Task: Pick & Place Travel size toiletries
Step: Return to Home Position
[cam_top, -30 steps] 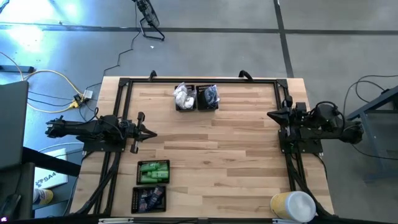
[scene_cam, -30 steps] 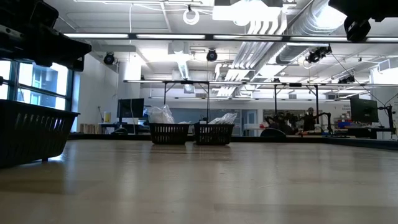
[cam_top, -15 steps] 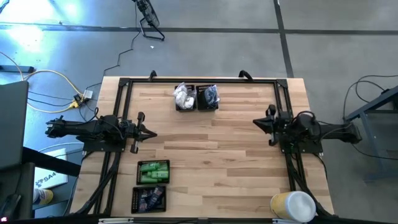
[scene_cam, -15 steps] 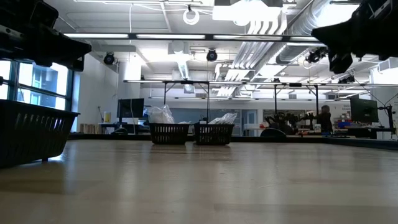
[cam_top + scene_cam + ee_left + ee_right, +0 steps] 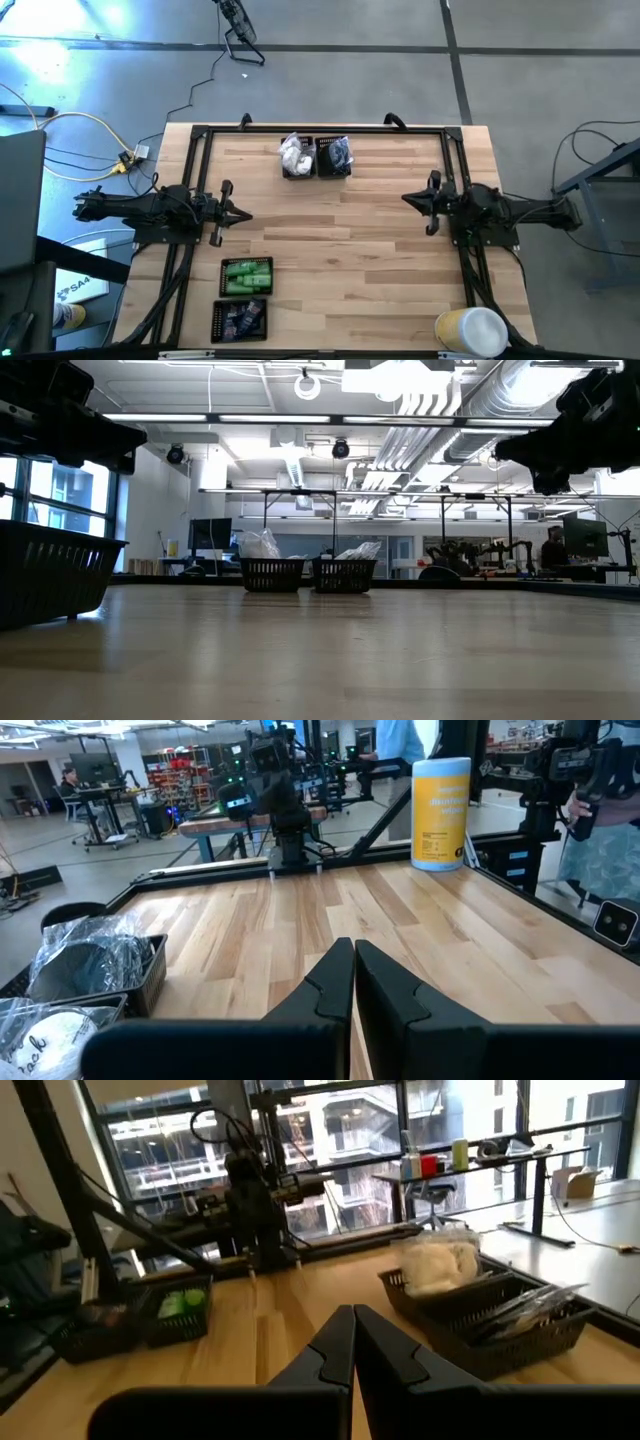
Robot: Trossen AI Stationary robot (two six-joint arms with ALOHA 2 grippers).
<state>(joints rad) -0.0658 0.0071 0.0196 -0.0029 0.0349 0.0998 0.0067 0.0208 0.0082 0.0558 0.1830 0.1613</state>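
"Wood planks form the bench (image 5: 340,250) in the overhead view. What lies on it?"

"Four black mesh trays (image 5: 222,278). Two stand side by side at the upper centre of the frame. The left one holds white crinkly packets (image 5: 294,152), the right one dark round pieces in clear bags (image 5: 336,153). Two more sit at the lower left. Bright green tubes (image 5: 246,277) fill the upper tray, and dark navy tubes (image 5: 240,318) fill the one just below it."

"Where are the arms?"

"The left pincer (image 5: 245,215) hovers at the left of the frame, above the green tubes' tray in the picture, pointing right. Its wrist view shows the two dark fingers pressed together with nothing between them. The right pincer (image 5: 408,198) is right of centre, pointing left, its fingers likewise closed and empty. Neither touches a tray."

"Anything else?"

"A yellow-and-white canister (image 5: 470,330) stands at the bench's lower right corner. In the level view, a person (image 5: 553,547) shows far back in the room, at the right."
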